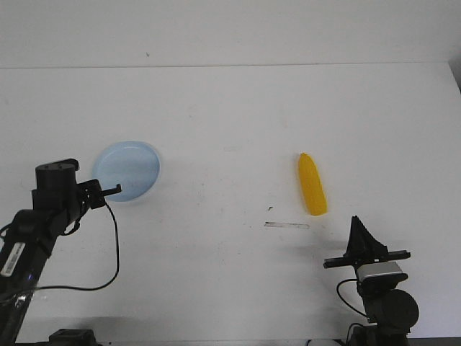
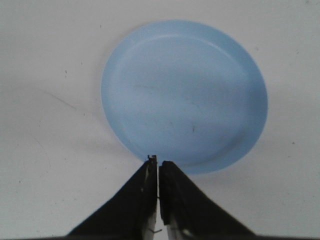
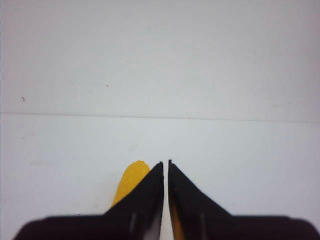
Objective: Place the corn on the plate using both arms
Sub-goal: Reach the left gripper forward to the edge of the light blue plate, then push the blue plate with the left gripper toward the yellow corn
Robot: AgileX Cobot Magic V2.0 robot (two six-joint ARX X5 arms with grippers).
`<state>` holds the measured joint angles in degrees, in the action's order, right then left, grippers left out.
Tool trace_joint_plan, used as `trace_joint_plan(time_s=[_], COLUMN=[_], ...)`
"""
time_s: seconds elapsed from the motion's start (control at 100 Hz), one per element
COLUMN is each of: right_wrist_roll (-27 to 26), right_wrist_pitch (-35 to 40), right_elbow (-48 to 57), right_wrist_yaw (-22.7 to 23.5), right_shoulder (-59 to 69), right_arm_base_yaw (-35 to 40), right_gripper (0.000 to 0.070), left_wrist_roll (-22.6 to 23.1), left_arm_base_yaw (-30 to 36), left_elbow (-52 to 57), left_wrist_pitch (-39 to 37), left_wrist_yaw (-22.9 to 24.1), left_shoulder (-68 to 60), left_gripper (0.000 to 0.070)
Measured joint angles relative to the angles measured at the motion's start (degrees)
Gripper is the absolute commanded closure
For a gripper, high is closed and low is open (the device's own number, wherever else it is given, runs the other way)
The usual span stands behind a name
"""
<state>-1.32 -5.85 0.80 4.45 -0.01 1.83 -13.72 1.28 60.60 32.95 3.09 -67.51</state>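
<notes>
While apart, corn (image 1: 312, 184), plate (image 1: 128, 170).

The corn (image 1: 312, 184), a smooth bright yellow cob, lay flat on the right side, its rounded narrower end pointing far and its blunt end near. The plate (image 1: 128, 171), round, pale blue and shallow-rimmed, sat upright and bare on the left, well apart from the corn.
</notes>
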Motion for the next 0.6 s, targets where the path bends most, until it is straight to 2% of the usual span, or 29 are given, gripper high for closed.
trace_joint_plan(time_s=[0.09, 0.19, 0.45, 0.53, 0.6], right_wrist_roll=[0.00, 0.00, 0.00, 0.00, 0.00], right_wrist_pitch=[0.00, 0.00, 0.00, 0.00, 0.00], right_elbow=[0.00, 0.00, 0.00, 0.00, 0.00], right_wrist_yaw=[0.00, 0.00, 0.00, 0.00, 0.00], right_shoulder=[0.00, 0.00, 0.00, 0.00, 0.00], right_arm_base_yaw=[0.00, 0.00, 0.00, 0.00, 0.00], right_gripper=[0.0685, 0.0685, 0.0685, 0.0685, 0.0685], left_wrist_roll=[-1.53, -2.89, -4.85, -5.14, -5.16], left_arm_base_yaw=[-1.51, -4.44, -12.59, -14.88, -16.98], left_elbow=[4.81, 10.84, 14.43, 14.43, 14.43], left_wrist_pitch=[4.22, 7.61, 9.94, 9.44, 7.87], left_wrist_yaw=[-2.40, -8.72, -32.30, -33.46, -33.48], left_shoulder=[-5.09, -11.19, -22.75, -24.46, -25.16], left_gripper=[0.0699, 0.0699, 0.0697, 0.0678, 0.0584])
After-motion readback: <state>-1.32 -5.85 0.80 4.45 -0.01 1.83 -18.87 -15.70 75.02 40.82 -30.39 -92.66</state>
